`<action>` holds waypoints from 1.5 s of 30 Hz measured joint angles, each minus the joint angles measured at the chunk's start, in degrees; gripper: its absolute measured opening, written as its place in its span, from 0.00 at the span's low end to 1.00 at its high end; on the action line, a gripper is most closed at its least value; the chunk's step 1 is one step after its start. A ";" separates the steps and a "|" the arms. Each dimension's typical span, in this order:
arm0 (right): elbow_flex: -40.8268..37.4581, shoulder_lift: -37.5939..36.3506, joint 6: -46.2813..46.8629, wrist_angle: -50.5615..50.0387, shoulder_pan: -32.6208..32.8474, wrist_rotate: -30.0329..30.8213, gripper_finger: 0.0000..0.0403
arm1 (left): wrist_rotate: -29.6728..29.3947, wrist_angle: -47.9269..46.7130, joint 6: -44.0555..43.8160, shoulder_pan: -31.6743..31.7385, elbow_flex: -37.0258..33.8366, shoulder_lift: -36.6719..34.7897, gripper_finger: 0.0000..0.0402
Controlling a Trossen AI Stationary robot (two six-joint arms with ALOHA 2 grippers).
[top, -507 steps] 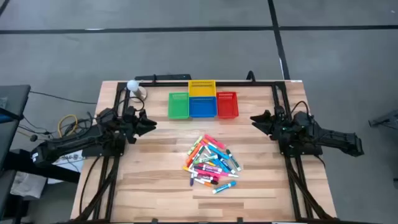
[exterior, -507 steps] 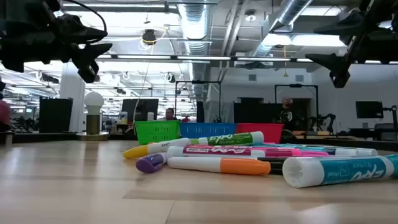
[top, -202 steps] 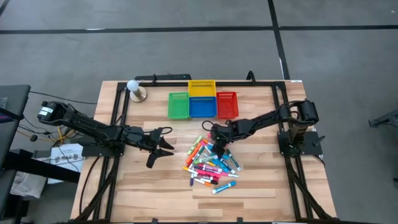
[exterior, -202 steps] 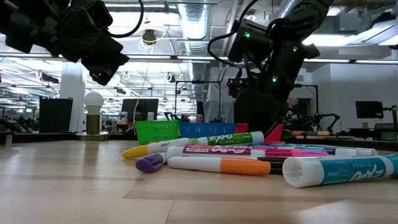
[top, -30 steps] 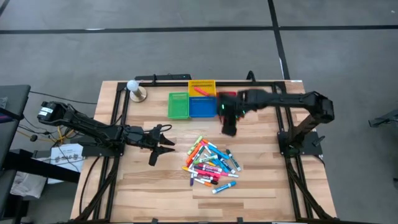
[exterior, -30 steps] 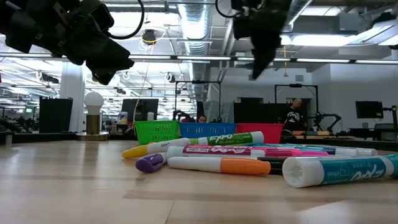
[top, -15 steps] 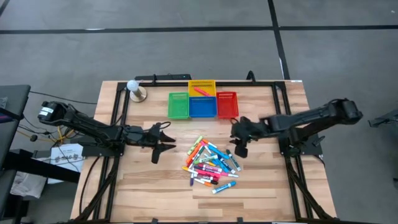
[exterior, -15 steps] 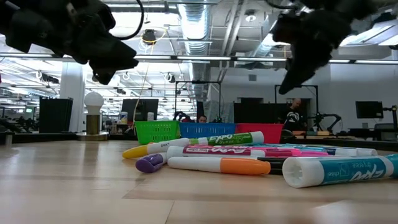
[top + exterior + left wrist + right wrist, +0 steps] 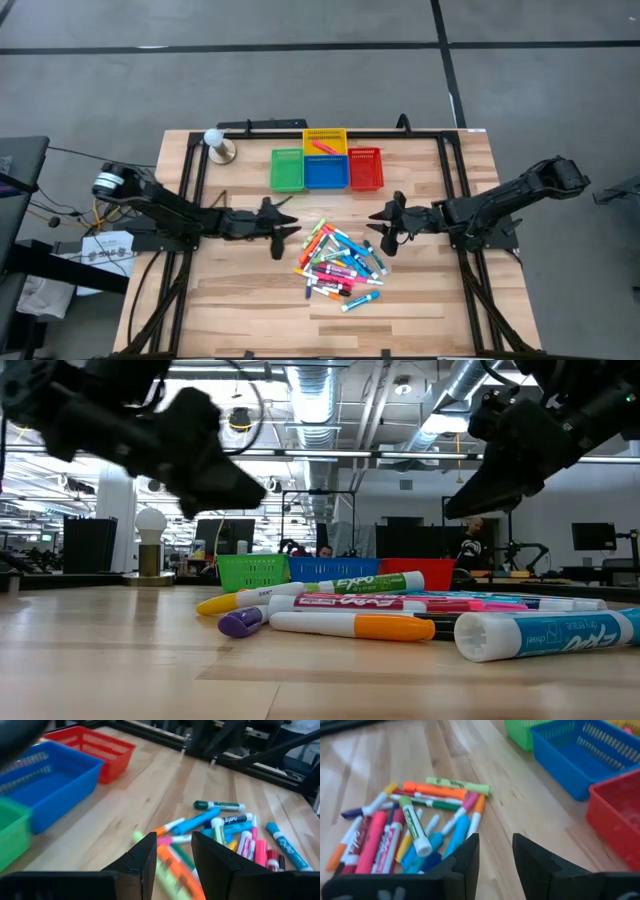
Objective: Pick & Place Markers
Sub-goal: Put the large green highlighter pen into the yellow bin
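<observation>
Several markers (image 9: pixel 340 262) lie in a loose pile on the wooden table, flat on their barrels; the low view shows the markers (image 9: pixel 360 603) up close. One pink marker (image 9: pixel 322 147) lies in the yellow basket (image 9: pixel 325 135). My left gripper (image 9: pixel 287 229) hovers open just left of the pile, nothing between its fingers (image 9: pixel 140 862). My right gripper (image 9: pixel 384 228) hovers open at the pile's right far corner, also bare; its wrist view looks over the markers (image 9: pixel 415 827).
Green (image 9: pixel 287 170), blue (image 9: pixel 326 173) and red (image 9: pixel 365 169) baskets stand in a row behind the pile, the yellow one behind the blue. A white ball on a round base (image 9: pixel 215 143) stands at the far left. Bare wood lies near the front edge.
My right gripper has come away from the baskets toward the near edge and sunk to a hover beside the pile's right side, tipping from pointing steeply down to nearly level. My left gripper has slid toward the table's right, closer to the pile, and dropped a little.
</observation>
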 joint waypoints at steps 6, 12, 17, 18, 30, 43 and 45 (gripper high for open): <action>-0.59 3.38 -1.16 4.39 0.76 -0.11 0.27 | -4.60 -3.05 2.05 -0.05 8.24 8.57 0.30; -0.64 5.73 0.29 4.86 4.09 -0.08 0.27 | -10.16 -8.87 -1.05 -0.03 11.89 12.20 0.30; -0.63 6.23 0.28 5.29 5.29 -0.09 0.27 | -4.19 -9.81 -6.08 -0.05 12.73 14.41 0.30; -0.63 6.23 0.28 5.32 5.20 -0.07 0.27 | -3.21 -9.98 -6.72 -0.05 12.72 14.67 0.30; -0.63 6.23 0.30 5.36 4.63 0.02 0.27 | -0.02 -10.98 -7.26 -0.12 12.70 15.50 0.30; -0.61 6.23 0.32 5.33 4.63 0.15 0.27 | -2.93 -12.69 -6.10 0.03 12.70 15.50 0.30; -0.59 6.23 0.32 5.36 4.63 0.17 0.27 | -2.93 -12.66 -6.10 0.03 12.70 15.50 0.30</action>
